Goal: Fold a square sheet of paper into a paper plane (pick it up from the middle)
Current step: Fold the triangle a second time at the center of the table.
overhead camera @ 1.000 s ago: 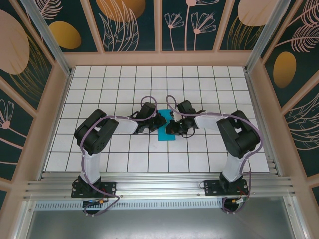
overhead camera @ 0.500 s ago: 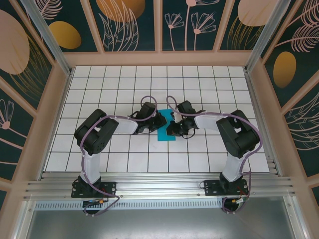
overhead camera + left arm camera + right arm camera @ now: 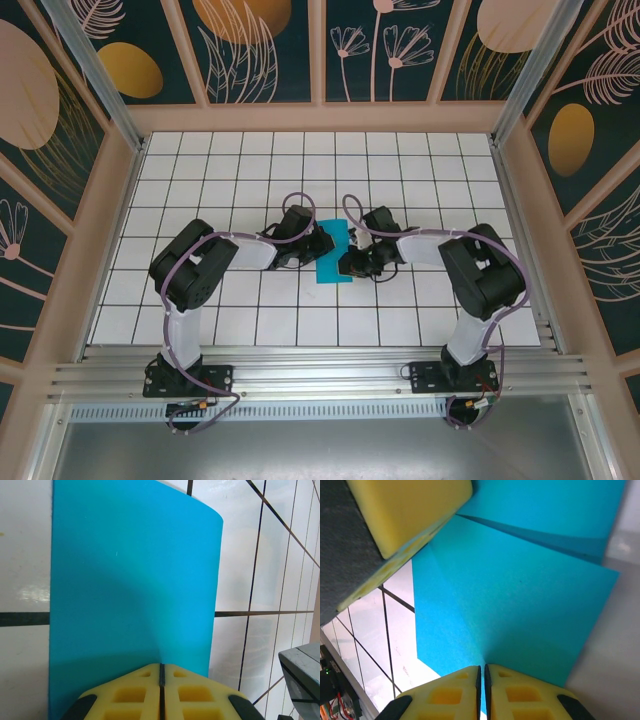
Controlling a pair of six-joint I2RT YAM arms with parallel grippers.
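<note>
Teal paper [image 3: 135,580] between left gripper [image 3: 161,669], right gripper [image 3: 483,670]

Tabletop [image 3: 430,160]: glossy white square tiles with dark grid lines, showing soft patches of reflected light. A low pale wood surround [image 3: 320,117] borders it on three sides. The wall panels [image 3: 270,50] above are dark teal, printed with peach leaf and flower outlines and orange ovals, and divided by pale battens. Aluminium posts [image 3: 92,75] slant up at the back corners. Aluminium rails [image 3: 320,375] run along the near edge, with a grey metal sheet [image 3: 320,445] below.
</note>
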